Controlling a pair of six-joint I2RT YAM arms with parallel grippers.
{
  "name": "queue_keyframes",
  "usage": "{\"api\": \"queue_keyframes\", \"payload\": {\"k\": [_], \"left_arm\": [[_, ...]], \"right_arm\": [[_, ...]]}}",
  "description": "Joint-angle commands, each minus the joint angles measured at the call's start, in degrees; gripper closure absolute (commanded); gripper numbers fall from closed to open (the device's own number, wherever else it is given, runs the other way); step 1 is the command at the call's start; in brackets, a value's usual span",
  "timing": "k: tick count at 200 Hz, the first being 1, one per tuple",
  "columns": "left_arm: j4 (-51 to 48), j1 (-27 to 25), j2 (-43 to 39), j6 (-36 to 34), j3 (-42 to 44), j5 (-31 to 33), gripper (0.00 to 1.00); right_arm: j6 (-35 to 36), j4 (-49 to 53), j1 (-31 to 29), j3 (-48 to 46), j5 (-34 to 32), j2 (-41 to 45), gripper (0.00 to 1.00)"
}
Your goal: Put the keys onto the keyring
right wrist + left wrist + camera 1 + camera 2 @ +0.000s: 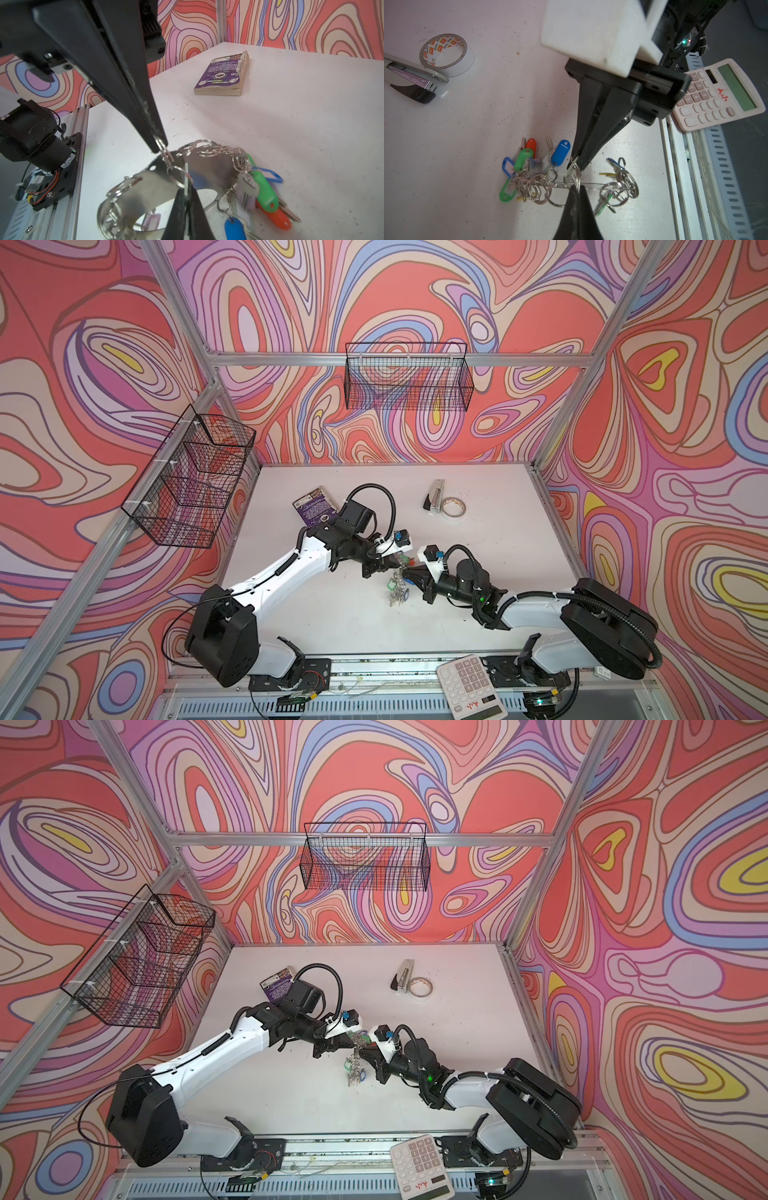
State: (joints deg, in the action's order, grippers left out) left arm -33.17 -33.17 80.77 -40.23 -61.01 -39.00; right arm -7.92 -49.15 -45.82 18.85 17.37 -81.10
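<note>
The keyring [209, 168], a flat grey metal oval plate edged with small rings and colour-tagged keys, hangs tilted just above the table between both grippers; in a top view the bunch [398, 587] dangles below them. My left gripper [576, 188] is shut on a small split ring [161, 145] at the plate's rim. My right gripper [186, 194] is shut on a thin silver piece seen edge-on, apparently the keys' [570, 172] small key, with a ring looped round it. The black-rimmed tag is hidden. The two gripper tips nearly touch in both top views [401, 566] [360, 1044].
A tape roll [453, 507] and a stapler [436, 494] lie at the back right, and a purple book [312, 506] sits behind the left arm. A calculator [469, 685] rests on the front rail. Wire baskets [409, 377] hang on the walls.
</note>
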Motion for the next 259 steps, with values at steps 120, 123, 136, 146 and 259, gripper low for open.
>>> {"api": "queue_keyframes", "payload": {"k": [120, 123, 136, 146, 259], "left_arm": [[-0.2, 0.0, 2.1, 1.3, -2.0, -2.3, 1.0], [-0.2, -0.2, 2.2, 1.3, -2.1, -2.3, 1.0], [-0.2, -0.5, 2.5, 1.4, -2.3, -2.3, 1.0], [0.0, -0.6, 2.7, 1.6, -2.3, -2.4, 1.0], [-0.9, -0.7, 2.4, 1.1, -2.4, -0.2, 1.0]], "right_arm": [[1.8, 0.8, -0.2, -1.1, -2.9, 7.0, 1.0], [1.8, 0.7, -0.2, -1.1, -2.8, 7.1, 1.0], [1.9, 0.7, -0.2, -1.2, -2.8, 7.4, 1.0], [1.9, 0.7, -0.3, -1.4, -3.0, 7.7, 1.0], [2.8, 6.3, -0.3, -1.4, -16.8, 11.0, 1.0]]}}
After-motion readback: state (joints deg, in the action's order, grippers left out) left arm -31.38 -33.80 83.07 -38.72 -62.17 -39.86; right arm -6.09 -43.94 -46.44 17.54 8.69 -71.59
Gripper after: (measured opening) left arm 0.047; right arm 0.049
